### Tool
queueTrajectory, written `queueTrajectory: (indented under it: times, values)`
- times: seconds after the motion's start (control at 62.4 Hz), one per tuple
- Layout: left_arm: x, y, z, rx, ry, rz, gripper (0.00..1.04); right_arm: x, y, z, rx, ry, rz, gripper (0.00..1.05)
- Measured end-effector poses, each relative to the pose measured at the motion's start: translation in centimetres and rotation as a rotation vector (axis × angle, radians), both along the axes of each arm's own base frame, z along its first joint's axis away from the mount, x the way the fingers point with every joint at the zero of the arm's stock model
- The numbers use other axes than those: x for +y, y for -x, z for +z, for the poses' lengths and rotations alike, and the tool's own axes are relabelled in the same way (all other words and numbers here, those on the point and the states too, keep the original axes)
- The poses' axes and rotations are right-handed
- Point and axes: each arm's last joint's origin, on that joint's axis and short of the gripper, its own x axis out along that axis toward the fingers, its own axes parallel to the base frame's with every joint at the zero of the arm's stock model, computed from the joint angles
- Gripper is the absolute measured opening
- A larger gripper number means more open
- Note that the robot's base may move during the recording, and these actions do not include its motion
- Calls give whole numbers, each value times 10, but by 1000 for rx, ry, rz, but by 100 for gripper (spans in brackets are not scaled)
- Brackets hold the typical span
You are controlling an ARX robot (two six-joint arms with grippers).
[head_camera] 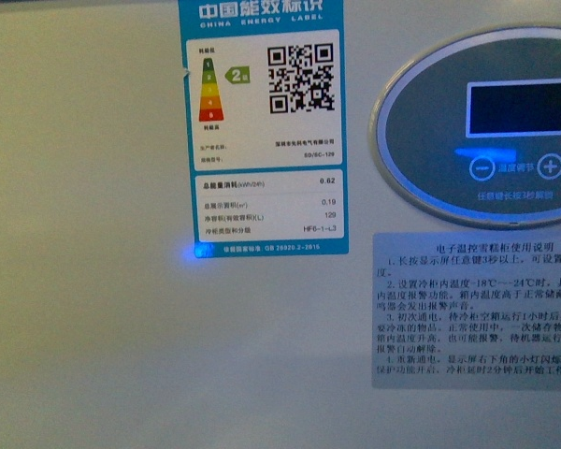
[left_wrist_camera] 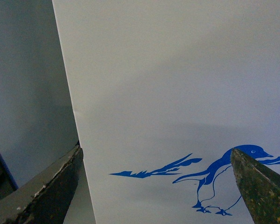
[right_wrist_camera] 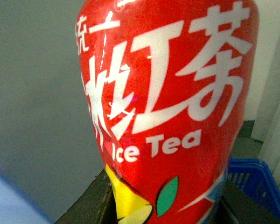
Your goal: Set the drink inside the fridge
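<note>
Item: drink [right_wrist_camera: 168, 93], a bottle in a red wrap label with white characters and the words "Ice Tea"; cap and liquid out of frame. Location: upright between the dark fingers of the right gripper [right_wrist_camera: 165, 205], which is closed around its lower body; it fills the right wrist view, with a blue basket [right_wrist_camera: 254, 184] low behind it. Item: fridge [head_camera: 93, 281], white front wall only, very near the body camera; bears a China energy label [head_camera: 262, 131], a grey oval display [head_camera: 486, 122] with minus and plus keys, and a printed instruction sticker [head_camera: 477, 309]. Rim and lid not in any view, so whether the lid is slid open cannot be told. Item: left gripper [left_wrist_camera: 155, 154], jaws spread wide, nothing between them, facing the fridge's side near its corner, over the blue penguin artwork [left_wrist_camera: 224, 177]. Status, judged: carry stage; bottle in hand, robot drawn up at the cabinet, drink not yet inside. Next move, judged: raise the bottle above the top edge; the free left arm is the likely one for the lid, should it be closed; then lower the bottle in upright without knocking the rim
</note>
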Motion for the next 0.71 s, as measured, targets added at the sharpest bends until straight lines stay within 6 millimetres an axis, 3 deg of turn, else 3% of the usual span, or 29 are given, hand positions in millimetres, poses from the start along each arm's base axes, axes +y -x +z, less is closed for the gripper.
queueTrajectory:
  times: [0.112, 0.224, 0.369, 0.545, 0.705]
  values:
    - [0, 0, 0, 0, 0, 0, 97, 8, 31, 4, -64, 29, -19, 37]
    - [0, 0, 0, 0, 0, 0, 97, 13, 43, 10, -162, 51, -35, 37]
    - [0, 0, 0, 0, 0, 0, 97, 18, 44, 3, -198, 28, -34, 37]
    - [0, 0, 0, 0, 0, 0, 97, 32, 39, -26, -175, -16, -61, 37]
    - [0, 0, 0, 0, 0, 0, 97, 49, 39, -39, -170, 4, -15, 37]
